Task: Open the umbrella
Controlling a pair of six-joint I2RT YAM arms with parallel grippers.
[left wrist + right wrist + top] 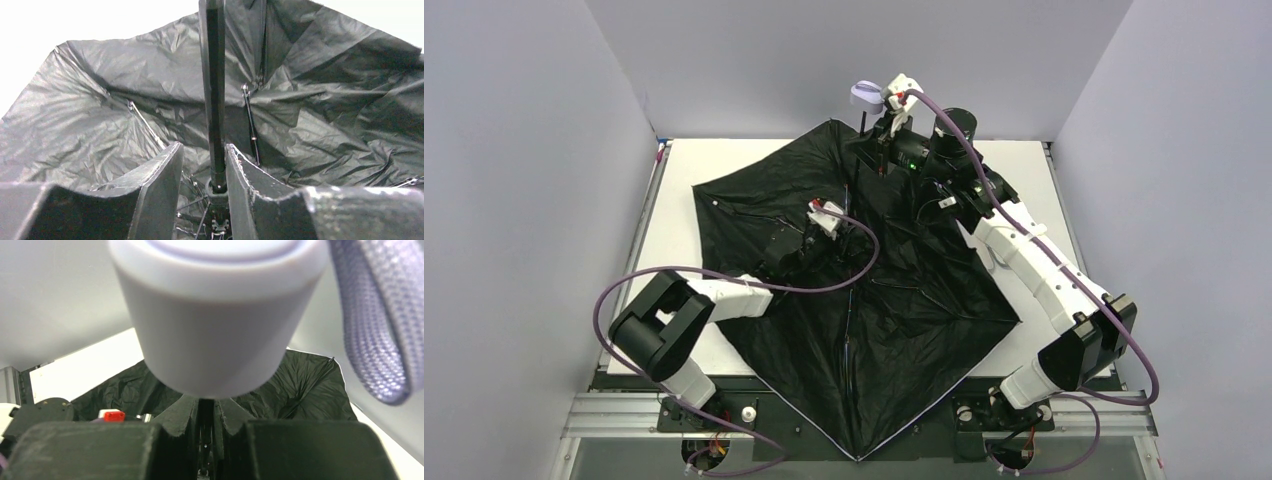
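The umbrella lies spread upside down on the white table, its black inner side up. Its thin black shaft rises to the lavender knob handle. My right gripper is shut on the shaft just under the knob; the wrist loop hangs beside it. My left gripper sits low inside the canopy. In the left wrist view its jaws stand apart around the shaft, just above the runner. The shaft lies against the right finger and clear of the left.
Thin metal ribs run across the crumpled fabric. The canopy overhangs the table's near edge between the arm bases. Grey walls enclose the table on three sides. The left arm's purple cable loops over the fabric.
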